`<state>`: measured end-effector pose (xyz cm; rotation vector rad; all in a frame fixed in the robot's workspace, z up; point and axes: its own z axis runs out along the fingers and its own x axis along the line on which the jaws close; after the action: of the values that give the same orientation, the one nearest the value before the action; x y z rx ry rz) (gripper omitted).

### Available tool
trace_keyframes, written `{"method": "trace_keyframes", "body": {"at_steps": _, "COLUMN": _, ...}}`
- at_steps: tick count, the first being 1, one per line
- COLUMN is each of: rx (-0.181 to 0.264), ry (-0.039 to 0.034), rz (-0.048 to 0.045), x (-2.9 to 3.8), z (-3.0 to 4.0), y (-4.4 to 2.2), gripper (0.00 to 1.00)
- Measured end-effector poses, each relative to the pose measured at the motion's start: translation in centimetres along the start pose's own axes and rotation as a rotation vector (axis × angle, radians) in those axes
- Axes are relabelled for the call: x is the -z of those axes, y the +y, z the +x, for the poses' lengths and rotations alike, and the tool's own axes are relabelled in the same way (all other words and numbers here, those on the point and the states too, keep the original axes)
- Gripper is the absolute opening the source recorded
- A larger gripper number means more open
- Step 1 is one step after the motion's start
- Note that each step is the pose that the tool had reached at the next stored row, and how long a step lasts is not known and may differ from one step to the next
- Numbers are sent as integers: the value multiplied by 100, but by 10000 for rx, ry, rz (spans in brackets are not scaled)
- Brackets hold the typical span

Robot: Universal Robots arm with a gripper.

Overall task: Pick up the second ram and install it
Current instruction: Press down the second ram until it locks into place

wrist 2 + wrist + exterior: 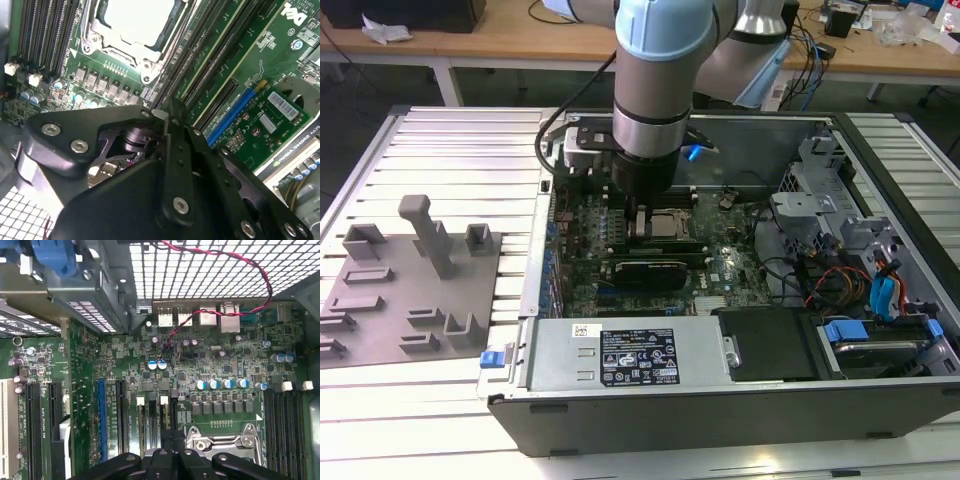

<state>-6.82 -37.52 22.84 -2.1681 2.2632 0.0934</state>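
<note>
In the exterior view the arm hangs over the open case (pixel 880 260), its gripper (pixel 638 215) low above the board (pixel 720 265), beside the CPU socket (pixel 665 228). The grey tray (pixel 410 290) sits well apart on the exterior view's left.

In the second wrist view the fingers (pixel 175 130) look pressed together over a slot, but I cannot tell whether the ram is pinched between them.

In the first wrist view the slots (pixel 150 425) with white clips (pixel 163 400) run straight under the gripper. To my eye, pressing squarely along the slot with even force at both ends matters most.
</note>
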Motion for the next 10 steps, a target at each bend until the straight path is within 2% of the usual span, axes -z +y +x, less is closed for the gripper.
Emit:
{"method": "trace_keyframes", "body": {"at_steps": 2, "rx": 2, "ry": -5, "rz": 3, "x": 31, "z": -2, "y": -10, "gripper": 11}}
{"method": "trace_keyframes", "body": {"at_steps": 4, "rx": 1, "ry": 8, "rz": -23, "x": 51, "z": -7, "y": -160, "gripper": 11}}
{"method": "trace_keyframes", "body": {"at_steps": 5, "rx": 0, "ry": 1, "rz": -42, "x": 56, "z": -12, "y": -268, "gripper": 11}}
{"method": "trace_keyframes", "body": {"at_steps": 6, "rx": 0, "ry": 1, "rz": -49, "x": 63, "z": -14, "y": -327, "gripper": 11}}
{"method": "trace_keyframes", "body": {"at_steps": 7, "rx": 1, "ry": -2, "rz": -48, "x": 119, "z": -18, "y": -354, "gripper": 11}}
{"method": "trace_keyframes", "body": {"at_steps": 9, "rx": -1, "ry": -1, "rz": -48, "x": 221, "z": -24, "y": -353, "gripper": 11}}
{"method": "trace_keyframes", "body": {"at_steps": 10, "rx": -1, "ry": -2, "rz": -47, "x": 311, "z": -28, "y": -350, "gripper": 11}}
